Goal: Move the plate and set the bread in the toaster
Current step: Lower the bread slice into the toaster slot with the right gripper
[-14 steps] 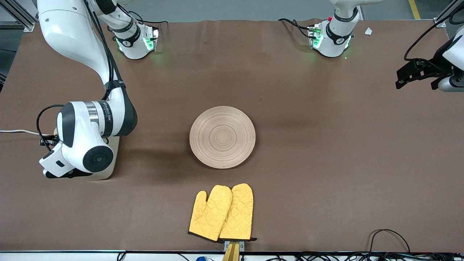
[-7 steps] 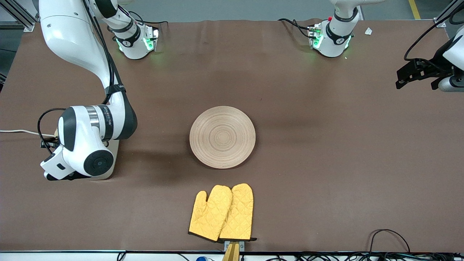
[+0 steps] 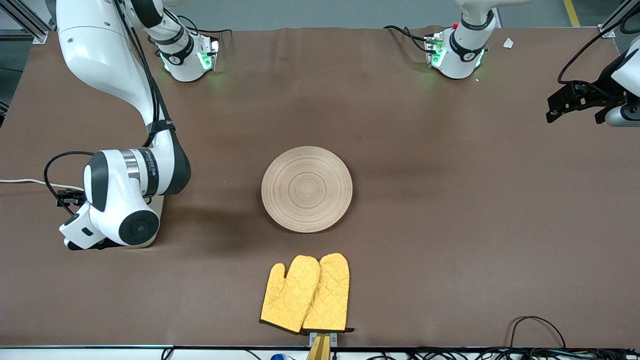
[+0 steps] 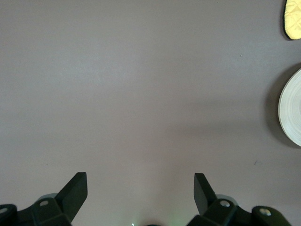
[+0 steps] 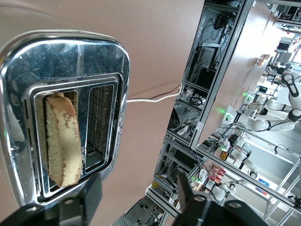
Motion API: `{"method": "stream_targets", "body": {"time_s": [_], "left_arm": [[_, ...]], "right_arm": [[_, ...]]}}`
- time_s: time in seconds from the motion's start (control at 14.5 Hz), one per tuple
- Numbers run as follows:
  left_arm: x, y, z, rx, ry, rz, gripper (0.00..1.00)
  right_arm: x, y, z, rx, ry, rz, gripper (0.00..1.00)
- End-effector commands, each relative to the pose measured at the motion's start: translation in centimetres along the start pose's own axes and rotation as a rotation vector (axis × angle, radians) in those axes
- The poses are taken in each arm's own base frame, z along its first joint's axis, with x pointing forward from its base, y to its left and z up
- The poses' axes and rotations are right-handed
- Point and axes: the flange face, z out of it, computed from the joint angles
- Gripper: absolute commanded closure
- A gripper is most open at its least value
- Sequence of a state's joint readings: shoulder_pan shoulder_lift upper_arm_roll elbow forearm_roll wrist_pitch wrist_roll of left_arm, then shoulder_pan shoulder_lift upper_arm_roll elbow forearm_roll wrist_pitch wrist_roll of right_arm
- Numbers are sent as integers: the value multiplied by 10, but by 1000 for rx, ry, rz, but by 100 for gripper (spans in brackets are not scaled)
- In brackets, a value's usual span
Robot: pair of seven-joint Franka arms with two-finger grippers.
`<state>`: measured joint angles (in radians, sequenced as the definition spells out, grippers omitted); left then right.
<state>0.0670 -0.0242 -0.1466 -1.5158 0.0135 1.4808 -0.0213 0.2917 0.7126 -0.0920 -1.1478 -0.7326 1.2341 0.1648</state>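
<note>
The pale wooden plate (image 3: 307,189) lies empty at the table's middle; its rim shows in the left wrist view (image 4: 291,115). The toaster (image 3: 156,207) stands toward the right arm's end, mostly hidden under the right arm's wrist (image 3: 120,205). In the right wrist view its chrome top (image 5: 70,56) shows, with the bread (image 5: 61,141) standing in one slot; the other slot is empty. My right gripper (image 5: 138,193) is open and empty over the toaster's edge. My left gripper (image 3: 572,119) (image 4: 139,188) is open and empty over bare table at the left arm's end, where the arm waits.
A pair of yellow oven mitts (image 3: 306,293) lies nearer to the front camera than the plate; one tip shows in the left wrist view (image 4: 294,19). The toaster's white cord (image 3: 22,181) runs off the table's edge. Brown cloth covers the table.
The right arm's wrist has shifted slightly over the toaster, and a tan bit beside it no longer shows. The left arm and the plate have not moved.
</note>
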Motion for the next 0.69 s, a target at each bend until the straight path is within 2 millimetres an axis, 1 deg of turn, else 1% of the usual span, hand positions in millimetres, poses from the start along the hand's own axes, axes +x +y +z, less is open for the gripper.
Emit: {"method": "stream_targets", "body": {"time_s": [0.0, 0.07, 0.21, 0.28, 0.35, 0.41, 0.48, 0.55, 0.62], "left_arm": [[-6, -4, -3, 6, 0, -2, 0], [-6, -4, -3, 6, 0, -2, 0], [-6, -4, -3, 6, 0, -2, 0], [-6, -3, -2, 6, 0, 0, 0], [-6, -5, -3, 6, 0, -4, 0], [-6, -5, -3, 6, 0, -4, 0], [-6, -5, -3, 6, 0, -4, 0], [-6, -5, -2, 6, -2, -4, 0], [-6, -5, -3, 6, 0, -4, 0]], "right_arm": [[-27, 20, -34, 66, 41, -2, 0], [-38, 36, -42, 138, 59, 6, 0], [-54, 45, -56, 253, 84, -7, 0], [-67, 60, -67, 341, 113, 0, 0], [-88, 90, -80, 455, 166, 25, 0], [-101, 114, -84, 537, 206, 42, 0], [-114, 136, -82, 610, 230, 61, 0], [-125, 160, -73, 728, 261, 81, 0], [-135, 181, -54, 850, 279, 108, 0]]}}
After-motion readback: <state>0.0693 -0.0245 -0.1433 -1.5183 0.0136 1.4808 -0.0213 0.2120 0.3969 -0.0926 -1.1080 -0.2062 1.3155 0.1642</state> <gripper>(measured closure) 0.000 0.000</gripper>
